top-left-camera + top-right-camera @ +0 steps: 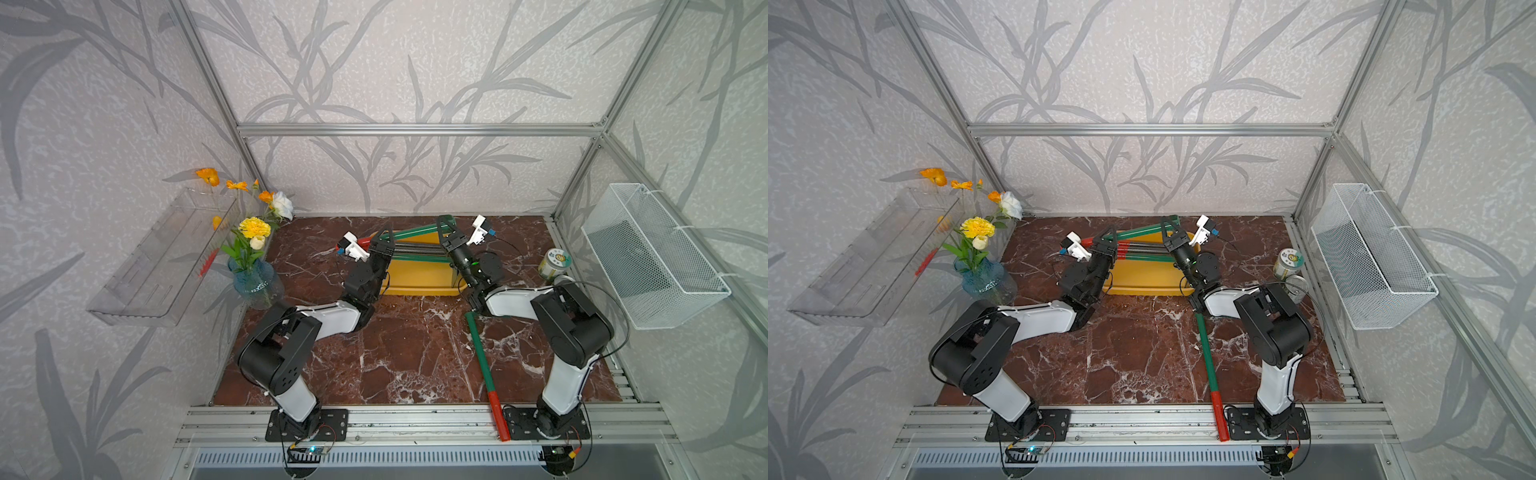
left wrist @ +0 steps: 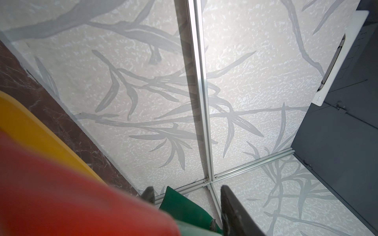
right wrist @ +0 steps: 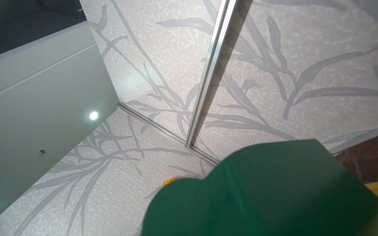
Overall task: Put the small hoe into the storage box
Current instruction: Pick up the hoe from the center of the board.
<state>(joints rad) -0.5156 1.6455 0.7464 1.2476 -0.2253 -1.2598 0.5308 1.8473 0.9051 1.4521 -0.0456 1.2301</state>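
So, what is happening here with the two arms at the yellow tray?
Both arms are at the yellow storage box at the back of the table, handling the small hoe. The right end effector is shut on its green head. The left end effector stands open around the shaft, near the red grip. The hoe slants above other long tools lying in the box. A similar tool lies on the table in front.

**Stock: small hoe, storage box**

Small hoe: green shaft, red grip, broad green blade. It slants across the box's far rim, grip end to the left, blade end to the right.

Storage box: shallow yellow plastic tray with rounded corners, set flat at far centre. Other green-handled tools lie lengthwise inside.
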